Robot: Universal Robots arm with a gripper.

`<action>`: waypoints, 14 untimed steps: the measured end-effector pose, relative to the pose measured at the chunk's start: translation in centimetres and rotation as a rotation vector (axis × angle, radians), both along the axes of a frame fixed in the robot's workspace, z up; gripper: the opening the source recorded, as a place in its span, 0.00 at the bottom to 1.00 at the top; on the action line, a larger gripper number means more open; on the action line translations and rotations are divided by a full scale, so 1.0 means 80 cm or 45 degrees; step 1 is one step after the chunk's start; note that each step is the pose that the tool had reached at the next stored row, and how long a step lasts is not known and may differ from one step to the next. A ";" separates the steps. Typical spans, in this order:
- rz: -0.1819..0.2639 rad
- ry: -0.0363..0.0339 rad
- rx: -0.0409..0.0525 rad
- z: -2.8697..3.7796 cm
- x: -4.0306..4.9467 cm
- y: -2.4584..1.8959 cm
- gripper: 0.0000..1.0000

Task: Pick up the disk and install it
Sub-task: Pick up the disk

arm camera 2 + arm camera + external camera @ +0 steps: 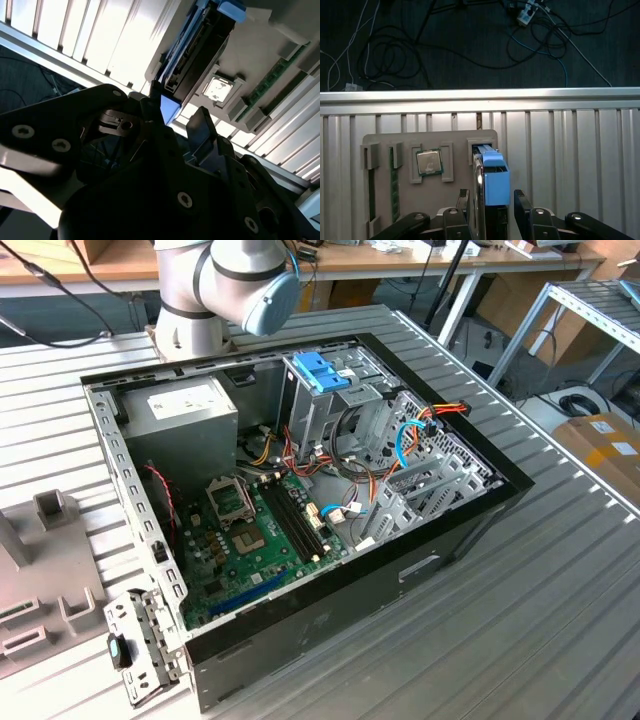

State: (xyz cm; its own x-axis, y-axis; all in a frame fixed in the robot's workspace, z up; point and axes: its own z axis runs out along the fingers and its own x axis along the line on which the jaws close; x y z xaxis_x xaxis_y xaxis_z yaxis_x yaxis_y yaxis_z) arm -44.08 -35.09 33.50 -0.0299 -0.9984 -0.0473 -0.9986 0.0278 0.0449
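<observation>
— Where did we have the disk (492,177) at that moment?

— On edge in a slot of the grey holder plate (455,141), blue rail uppermost. The plate lay on the ribbed bench (570,165), right beside the open computer case (330,585). The processor chip (429,162) and the memory stick (394,185) lay in their own recesses on the same plate.

— And the hand (492,195)?

— We had it straddling the disk, spread a little wider than the drive. The fingers (465,200) stood one to each flat side. In the first wrist view a thin dark gap showed on both sides, so we judged that nothing was clamped yet.

— What worried us?

— The gaps looked uneven to us. Closing off-centre, one finger would touch first and push the disk against the slot wall, tilting or jamming it. The hand also seemed to reach only one end of the drive, so it could swing between the pads once lifted. A pad landing on the blue plastic instead of metal might slip. And a crooked disk would catch on the drive cage (322,380) in the case.
</observation>
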 end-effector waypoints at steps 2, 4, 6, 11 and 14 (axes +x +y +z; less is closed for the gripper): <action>0.000 0.0000 0.000 -0.0021 0.000 0.0000 0.48; 0.000 0.0001 0.000 -0.0035 0.000 0.0001 0.48; 0.000 0.0001 0.000 -0.0048 -0.001 0.0001 0.48; 0.000 0.0000 0.000 -0.0090 -0.001 0.0001 0.48; 0.000 0.0001 0.001 -0.0119 -0.002 0.0001 0.48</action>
